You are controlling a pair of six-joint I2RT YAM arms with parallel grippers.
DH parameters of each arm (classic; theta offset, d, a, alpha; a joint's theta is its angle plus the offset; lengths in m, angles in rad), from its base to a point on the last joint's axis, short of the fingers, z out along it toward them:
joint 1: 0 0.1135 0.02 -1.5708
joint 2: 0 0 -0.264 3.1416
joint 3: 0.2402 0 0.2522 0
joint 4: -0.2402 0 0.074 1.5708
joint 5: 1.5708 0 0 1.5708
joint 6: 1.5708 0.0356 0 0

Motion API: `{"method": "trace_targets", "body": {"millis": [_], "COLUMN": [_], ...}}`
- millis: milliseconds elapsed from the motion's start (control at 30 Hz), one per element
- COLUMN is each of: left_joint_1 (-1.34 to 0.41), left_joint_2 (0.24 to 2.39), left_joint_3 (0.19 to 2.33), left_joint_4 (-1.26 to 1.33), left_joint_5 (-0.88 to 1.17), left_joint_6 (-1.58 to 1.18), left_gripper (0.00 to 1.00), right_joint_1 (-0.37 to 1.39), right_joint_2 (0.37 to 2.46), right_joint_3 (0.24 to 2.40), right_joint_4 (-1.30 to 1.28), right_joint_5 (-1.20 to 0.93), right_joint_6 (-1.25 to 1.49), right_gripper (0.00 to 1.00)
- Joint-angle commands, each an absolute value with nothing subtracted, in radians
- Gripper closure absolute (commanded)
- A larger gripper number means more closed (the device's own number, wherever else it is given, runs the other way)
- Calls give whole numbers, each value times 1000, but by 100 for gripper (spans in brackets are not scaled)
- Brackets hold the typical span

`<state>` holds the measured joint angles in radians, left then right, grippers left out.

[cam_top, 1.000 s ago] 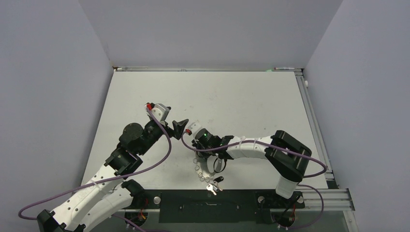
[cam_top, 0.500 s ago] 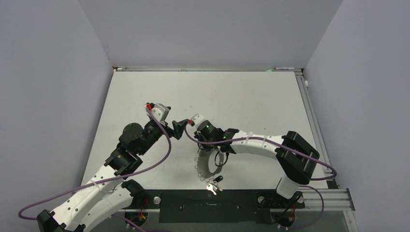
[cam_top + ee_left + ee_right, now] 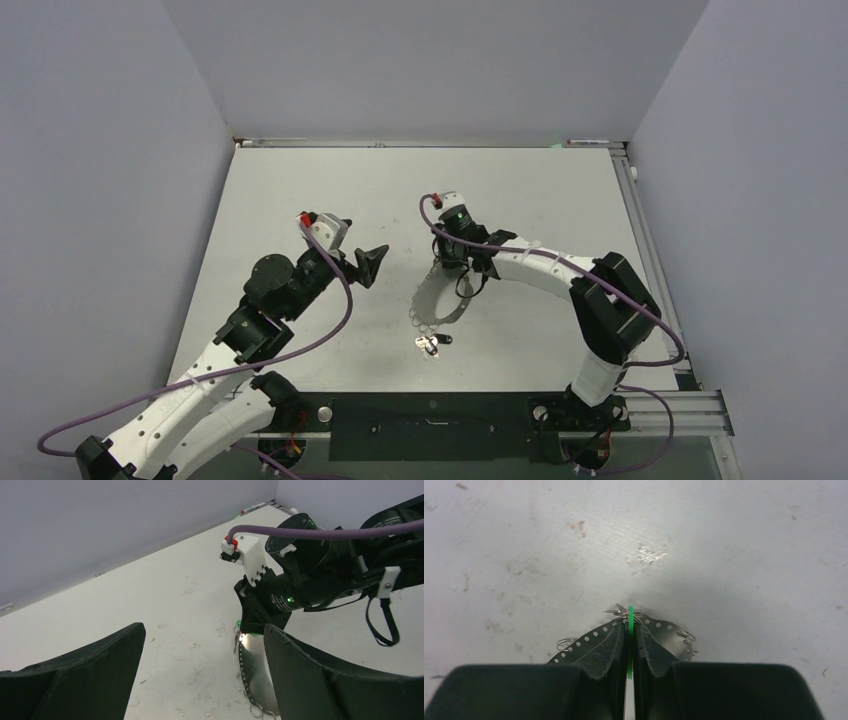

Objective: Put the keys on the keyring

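Grip on the green-headed key (image 3: 629, 615): the right gripper (image 3: 629, 630) holds its jaws pressed together on the key's green head, seen edge-on between them, just above the bench (image 3: 300, 200). The keyring (image 3: 420, 305), which the wrist views show as a pale perforated metal band curved into a loop with small split rings (image 3: 565, 643) along it, is being carried along by the right gripper. Its far end sits right under those jaws and its long axis runs back toward the bench's near edge. At that near end a small cluster of other keys (image 3: 430, 343), one dark-headed, rests against or just beside the band; which cannot be told. The left gripper (image 3: 372, 265) hovers to the left of the loop, jaws wide apart and empty, facing the right gripper. The right arm is plainly the nearer one. Whether the green key is already threaded cannot be told, and the coming move likely turns on lining up its hole with the band's far end.
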<state>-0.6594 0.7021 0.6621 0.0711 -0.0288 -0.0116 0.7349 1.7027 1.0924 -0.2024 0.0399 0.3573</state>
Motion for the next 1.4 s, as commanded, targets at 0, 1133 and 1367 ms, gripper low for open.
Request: {"method": "trace_targets", "body": {"millis": [0, 1133, 1367], "left_joint_1": [-658, -654, -652], "left_joint_2": [705, 733, 734], "left_joint_3": [699, 707, 706], "left_joint_4": [81, 71, 71], "left_joint_5": [-22, -19, -16], "left_joint_6": [-6, -5, -5], "left_gripper": [14, 14, 14], "right_joint_1": [647, 561, 487], "right_joint_2": [1755, 1564, 1610], "right_joint_3": [1159, 944, 1014], "right_joint_4": [-138, -227, -259], "right_joint_5": [28, -270, -226], "right_joint_6": [414, 373, 312], "right_gripper": [95, 95, 95]}}
